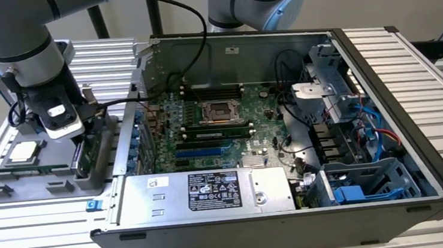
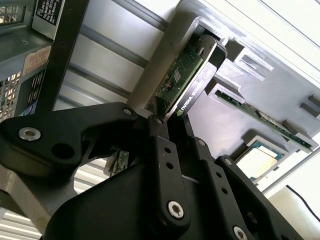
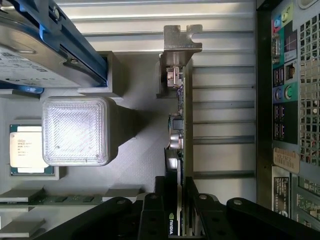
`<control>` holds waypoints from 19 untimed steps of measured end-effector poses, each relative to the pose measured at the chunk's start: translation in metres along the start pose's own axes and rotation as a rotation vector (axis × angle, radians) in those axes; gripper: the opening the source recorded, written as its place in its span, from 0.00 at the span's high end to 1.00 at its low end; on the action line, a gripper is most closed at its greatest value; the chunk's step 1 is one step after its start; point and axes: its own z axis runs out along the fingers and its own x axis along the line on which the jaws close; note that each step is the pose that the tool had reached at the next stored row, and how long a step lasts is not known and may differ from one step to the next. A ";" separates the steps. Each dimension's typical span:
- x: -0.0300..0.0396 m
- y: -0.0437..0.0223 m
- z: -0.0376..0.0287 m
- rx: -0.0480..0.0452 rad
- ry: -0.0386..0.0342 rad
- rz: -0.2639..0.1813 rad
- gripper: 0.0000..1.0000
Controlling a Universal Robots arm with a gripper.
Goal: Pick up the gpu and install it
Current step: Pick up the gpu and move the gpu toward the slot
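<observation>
Pinching the gpu [image 3: 181, 125] edgewise with the gripper [image 3: 179, 192], a finger pressed on each face, seen in the first wrist view. Holding it on edge in a slot of the grey holder tray [image 1: 18, 187], just outside the open computer case [image 1: 410, 77], beside its rear port wall, silver bracket [image 3: 181, 42] end away from the fingers. Sharing that tray, farther from the case: processor chip [image 3: 26, 150], memory stick [image 2: 267, 120], hard drive [image 3: 45, 50] with blue rails. Not yet inside the case.
</observation>
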 end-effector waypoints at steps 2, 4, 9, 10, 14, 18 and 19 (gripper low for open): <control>0.0001 0.0000 0.0000 -0.0010 0.0001 0.000 1.00; 0.0000 0.0000 -0.0001 -0.0019 0.0002 0.000 1.00; 0.0000 0.0000 -0.0001 -0.0043 0.0002 0.000 1.00; 0.0000 0.0000 -0.0001 -0.0048 0.0002 0.000 1.00; 0.0000 0.0000 -0.0001 -0.0067 0.0003 0.000 1.00; 0.0001 0.0000 -0.0018 -0.0085 0.0004 0.000 1.00; 0.0000 0.0001 -0.0029 -0.0085 0.0004 -0.001 1.00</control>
